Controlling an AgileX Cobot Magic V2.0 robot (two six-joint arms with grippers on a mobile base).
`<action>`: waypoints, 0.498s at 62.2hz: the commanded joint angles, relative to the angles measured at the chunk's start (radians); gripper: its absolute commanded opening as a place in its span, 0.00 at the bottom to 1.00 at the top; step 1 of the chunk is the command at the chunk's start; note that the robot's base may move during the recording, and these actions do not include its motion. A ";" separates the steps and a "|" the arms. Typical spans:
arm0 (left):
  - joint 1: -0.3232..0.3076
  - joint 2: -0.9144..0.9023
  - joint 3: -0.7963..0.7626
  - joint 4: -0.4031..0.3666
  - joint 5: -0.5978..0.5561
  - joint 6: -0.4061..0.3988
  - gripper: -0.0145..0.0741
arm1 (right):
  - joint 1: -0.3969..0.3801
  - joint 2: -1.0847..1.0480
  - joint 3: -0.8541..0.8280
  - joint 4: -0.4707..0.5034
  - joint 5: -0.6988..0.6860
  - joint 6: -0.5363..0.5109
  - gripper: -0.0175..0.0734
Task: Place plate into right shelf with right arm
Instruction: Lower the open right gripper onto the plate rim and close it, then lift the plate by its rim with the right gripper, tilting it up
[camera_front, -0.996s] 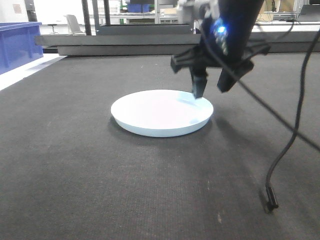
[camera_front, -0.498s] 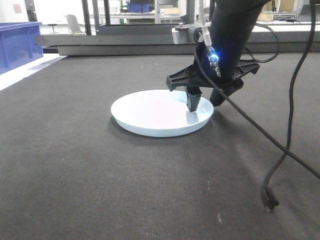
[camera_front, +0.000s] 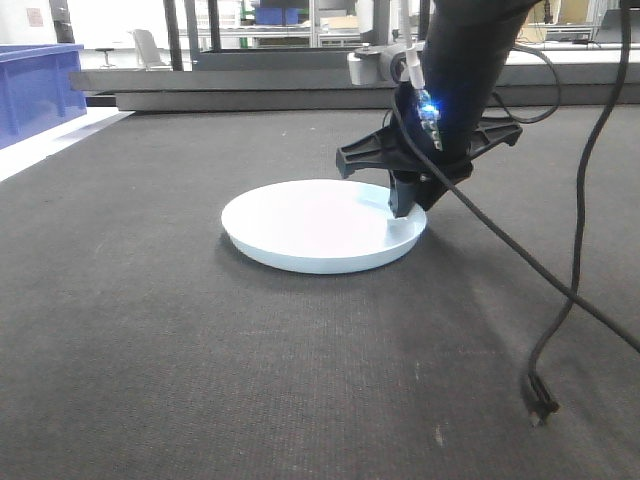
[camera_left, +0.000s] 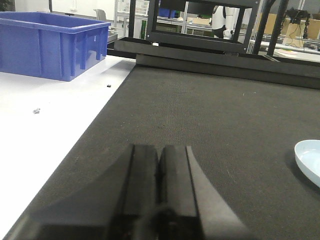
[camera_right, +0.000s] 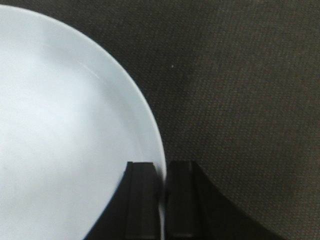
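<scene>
Now the grasp is the step in hand. The plate (camera_front: 315, 225) lies flat on the dark tabletop (camera_front: 180, 380) at the centre of the front view. The right pincer (camera_right: 161, 172) stands at its right rim, one finger inside and one outside, closed on the edge between them. The plate is not yet lifted; its base sits on the mat. The left pincer (camera_left: 160, 185) is closed on nothing, raised above the tabletop and well apart from the plate. Next, I judge, comes a steady raise with a firm pinch, since the glossy shallow rim may slip or tilt. Then comes a carry to the right shelf, which I cannot pick out here.
</scene>
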 joint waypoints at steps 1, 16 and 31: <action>0.000 -0.011 0.005 0.000 -0.088 -0.006 0.11 | -0.008 -0.049 -0.023 -0.025 0.000 -0.006 0.24; 0.000 -0.011 0.005 0.000 -0.088 -0.006 0.11 | -0.017 -0.158 -0.023 -0.025 0.011 -0.006 0.25; 0.000 -0.011 0.005 0.000 -0.088 -0.006 0.11 | -0.044 -0.341 0.021 -0.037 0.023 -0.006 0.25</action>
